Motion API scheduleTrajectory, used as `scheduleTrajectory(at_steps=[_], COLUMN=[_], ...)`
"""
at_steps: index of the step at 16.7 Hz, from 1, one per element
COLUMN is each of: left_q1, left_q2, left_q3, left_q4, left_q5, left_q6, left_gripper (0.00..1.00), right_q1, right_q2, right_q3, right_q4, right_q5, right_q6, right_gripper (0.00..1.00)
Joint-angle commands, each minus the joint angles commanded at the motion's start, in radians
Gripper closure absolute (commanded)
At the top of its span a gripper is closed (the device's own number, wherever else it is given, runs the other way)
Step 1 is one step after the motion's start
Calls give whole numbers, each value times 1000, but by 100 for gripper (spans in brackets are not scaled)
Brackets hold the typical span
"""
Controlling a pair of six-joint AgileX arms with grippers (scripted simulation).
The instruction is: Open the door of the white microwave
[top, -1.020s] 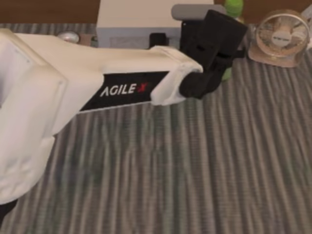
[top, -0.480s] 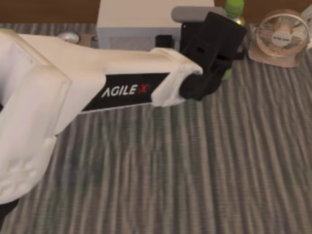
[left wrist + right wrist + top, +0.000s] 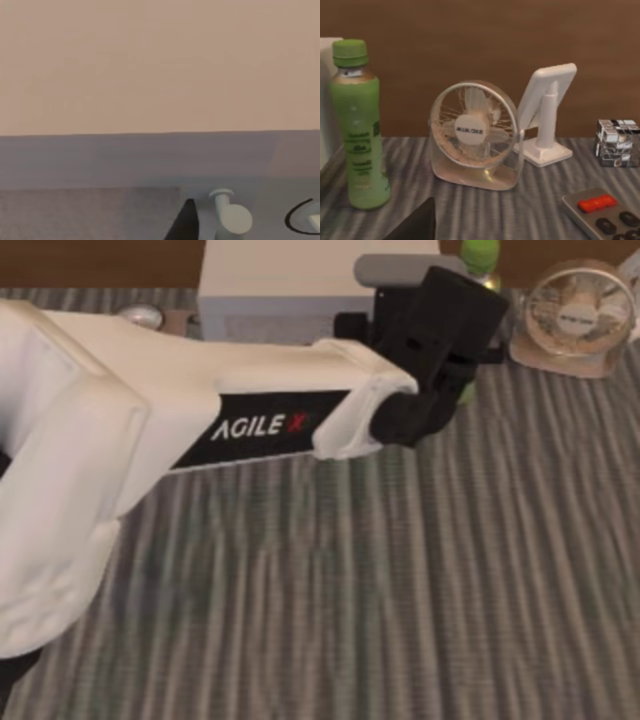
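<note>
The white microwave (image 3: 280, 275) stands at the table's back edge, left of centre. My left arm reaches across from the left, and my left gripper (image 3: 352, 326) is at the right part of the microwave's front. In the left wrist view the pale top (image 3: 160, 65) fills most of the picture. Below it show the door's speckled grey window (image 3: 85, 212), a round pale knob (image 3: 231, 216) and one dark fingertip (image 3: 185, 225) between them. The door lies flush with the front. My right gripper (image 3: 420, 225) shows only as one dark finger, low over the table.
A green bottle (image 3: 360, 130) stands right of the microwave, then a small round fan (image 3: 575, 315). A white phone stand (image 3: 545, 115), a mirrored cube (image 3: 616, 142) and a grey keypad (image 3: 605, 212) lie farther right. A grey rounded slab (image 3: 395, 265) by the microwave's back right corner is part of my left gripper.
My left arm has slid a little to the right along the microwave's front, its dark fingertip moving right with it. The bottle's cap shows more.
</note>
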Motion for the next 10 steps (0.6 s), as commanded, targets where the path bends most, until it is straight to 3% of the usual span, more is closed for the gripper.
scheduleTrajectory(at_steps=[3, 4, 6, 10], left_q1=[0, -61, -60, -49], left_q2=[0, -21, -16, 37], left_q3=[0, -39, -26, 100], left_q4=[0, 2, -12, -165], left_q5=[0, 5, 9, 53], left_q6=[0, -2, -6, -47], left_gripper=[100, 100, 100, 100], right_q1=[0, 0, 0, 0], right_q2=[0, 0, 0, 0], right_q3=[0, 0, 0, 0], right_q4=[0, 0, 0, 0], right_q5=[0, 0, 0, 0], right_q6=[0, 0, 0, 0], right_gripper=[0, 0, 0, 0])
